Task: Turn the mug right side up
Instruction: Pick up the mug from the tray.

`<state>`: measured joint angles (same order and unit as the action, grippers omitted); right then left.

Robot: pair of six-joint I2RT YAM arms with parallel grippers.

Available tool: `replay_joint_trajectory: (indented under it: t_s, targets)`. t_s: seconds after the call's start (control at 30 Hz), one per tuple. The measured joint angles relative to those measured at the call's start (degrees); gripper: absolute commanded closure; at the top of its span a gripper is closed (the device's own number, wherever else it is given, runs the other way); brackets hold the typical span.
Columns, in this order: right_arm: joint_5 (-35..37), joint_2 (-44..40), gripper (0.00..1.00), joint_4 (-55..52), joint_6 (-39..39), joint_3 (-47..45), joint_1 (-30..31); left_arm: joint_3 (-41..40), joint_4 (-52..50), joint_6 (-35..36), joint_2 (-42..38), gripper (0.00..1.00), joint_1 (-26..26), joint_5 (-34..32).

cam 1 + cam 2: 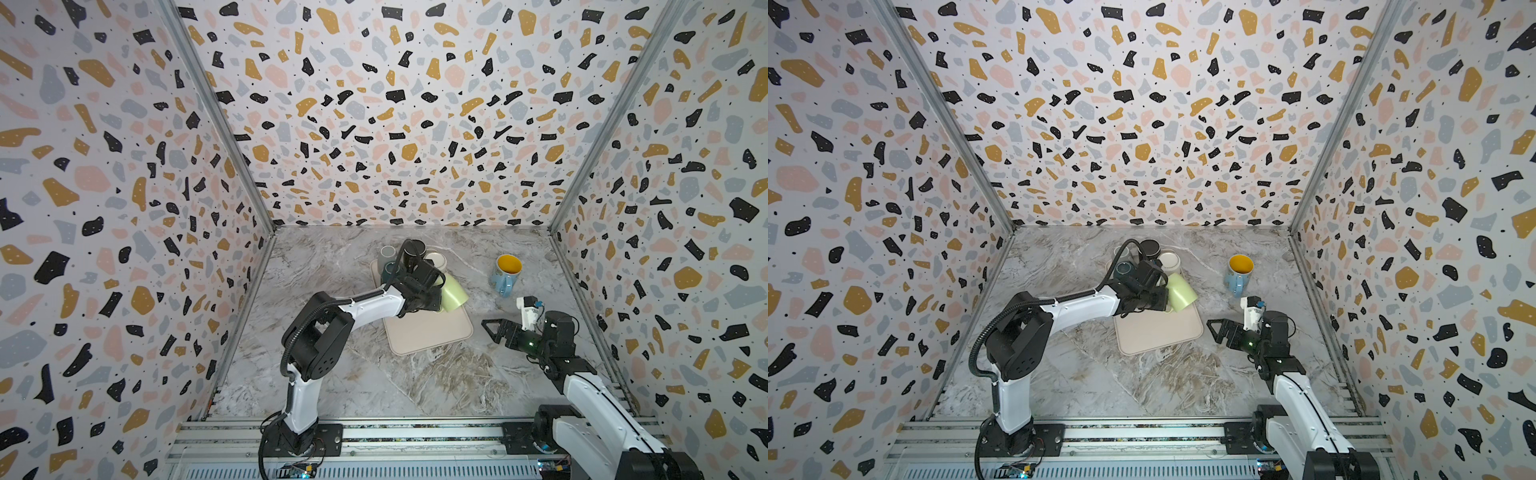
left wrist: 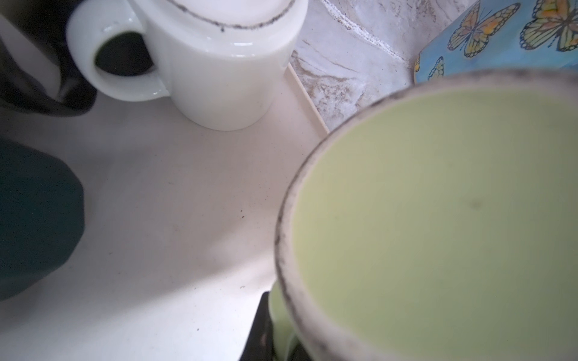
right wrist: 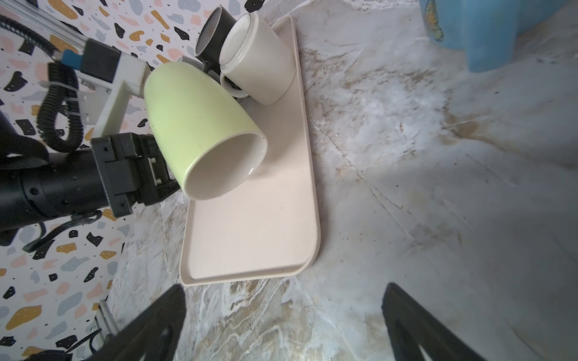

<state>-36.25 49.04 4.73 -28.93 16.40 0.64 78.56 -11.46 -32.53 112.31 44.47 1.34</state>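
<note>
Grey-and-brown marble-patterned tabletop, flat and veined. Lying directly on it is a beige rectangular plastic tray with rounded corners, mid-surface and set askew. Right of the tray and well apart stands a light-blue butterfly-print ceramic mug with a yellow inside, upright, handle toward the near edge.

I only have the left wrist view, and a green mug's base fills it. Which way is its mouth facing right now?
Observer: The green mug is tilted in the left gripper, its mouth slanting down toward the tray.
Operator: Where is the right arm?
Observer: The right gripper is open and empty, over the table beside the tray.
</note>
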Motion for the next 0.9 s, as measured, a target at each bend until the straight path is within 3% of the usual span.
replay_joint_trajectory:
  t_s: [0.57, 0.9]
  targets:
    - [-1.7, -3.4, 0.01, 3.9, -1.6, -1.5, 0.9, 0.0, 3.7, -6.1, 0.0, 1.0, 0.0, 6.4]
    - [0.8, -3.1, 0.01, 8.1, -3.0, -1.8, 7.8, -0.3, 5.7, -11.4, 0.0, 1.0, 0.0, 8.1]
